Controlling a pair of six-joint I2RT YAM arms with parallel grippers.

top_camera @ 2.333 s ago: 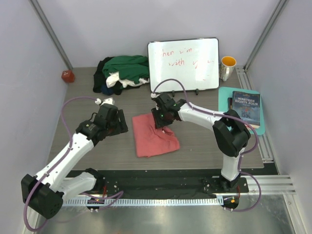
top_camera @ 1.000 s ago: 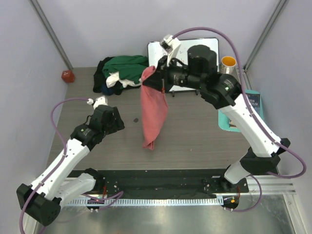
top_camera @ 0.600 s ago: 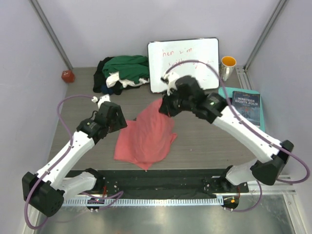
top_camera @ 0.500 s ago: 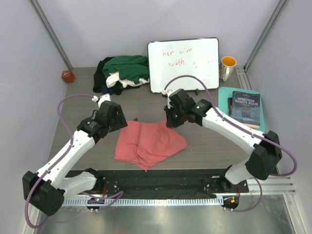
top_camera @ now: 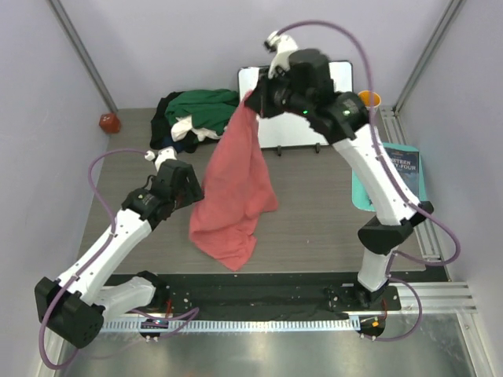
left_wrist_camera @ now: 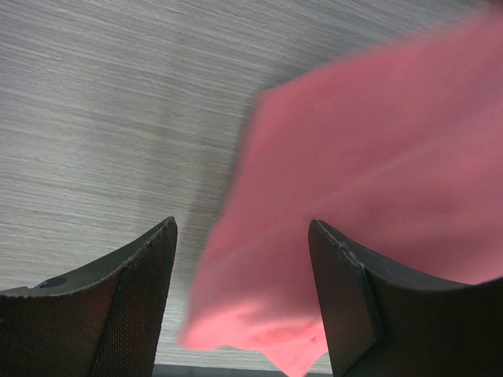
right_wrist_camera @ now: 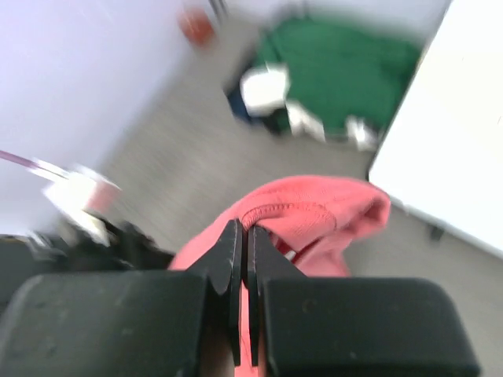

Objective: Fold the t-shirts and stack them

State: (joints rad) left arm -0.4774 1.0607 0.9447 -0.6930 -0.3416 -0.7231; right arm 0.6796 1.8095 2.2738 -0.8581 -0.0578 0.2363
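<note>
The salmon-pink t-shirt [top_camera: 236, 184] hangs in the air over the middle of the table, its lower end [top_camera: 228, 247] near the wood. My right gripper [top_camera: 253, 104] is raised high and shut on the shirt's collar edge [right_wrist_camera: 314, 212]. My left gripper [top_camera: 191, 187] stands open just left of the hanging cloth, whose blurred pink hem [left_wrist_camera: 369, 196] swings in front of its fingers [left_wrist_camera: 141, 298] with nothing gripped. A heap of dark green, white and black t-shirts [top_camera: 196, 118] lies at the back left, also in the right wrist view [right_wrist_camera: 330, 78].
A white board with red writing [top_camera: 314, 118] stands at the back behind the right arm. An orange-lined mug [top_camera: 368, 106] is at the back right. A book lies on a teal mat [top_camera: 399, 177] at the right. A small red object [top_camera: 108, 122] sits at the far left.
My right gripper has lifted the pink t-shirt from a flattened spread on the table up high again, so it hangs long. The left arm has stayed nearly in place, open.
</note>
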